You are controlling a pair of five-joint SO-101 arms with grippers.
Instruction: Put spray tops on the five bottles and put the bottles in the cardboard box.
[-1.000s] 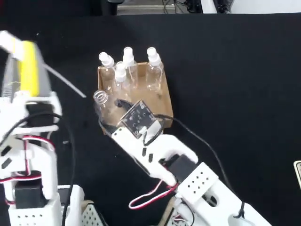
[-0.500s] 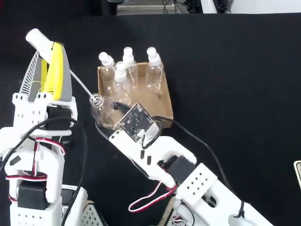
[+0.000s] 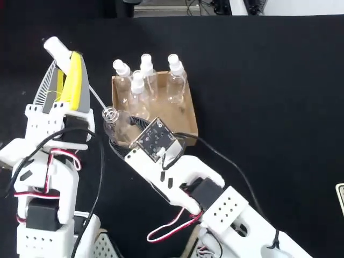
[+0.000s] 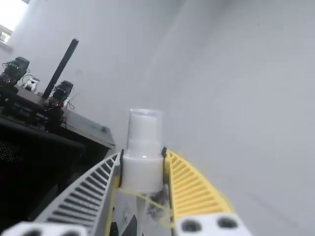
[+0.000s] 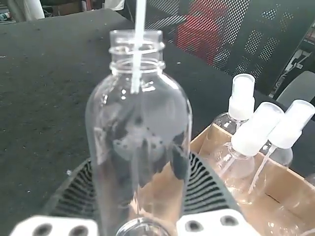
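The uncapped bottle (image 5: 140, 147) sits clamped between the black ribbed fingers (image 5: 74, 194) of the right gripper (image 5: 140, 194). Its clear body fills the gap between them and its open threaded neck rises well above the fingertips. At that neck is the thin white dip tube (image 5: 137, 44) of the spray top (image 4: 143, 157). The tube's lower end lies just under the threads, but whether it is inside the glass or in front of it cannot be told. The spray top itself is pinched by its collar between the grey and yellow fingers of the left gripper (image 4: 142, 156), with its white cap standing out beyond the fingertips. In the high view the left gripper (image 3: 65, 67) is raised and tilted. The spray top (image 3: 55, 47) is at its far end, and the dip tube (image 3: 97, 99) slants down from it to the mouth of the uncapped bottle (image 3: 114, 123) just beside it. The right gripper (image 3: 124, 135) holds that bottle at the near corner of the cardboard box (image 3: 189, 115), beyond its fingertips. Inside the box stand four capped bottles (image 3: 174, 75), upright and close together on the side away from the right gripper. Three of their white caps (image 5: 256, 135) show past the held bottle in the right wrist view. The box rests on the black table (image 3: 269, 80).
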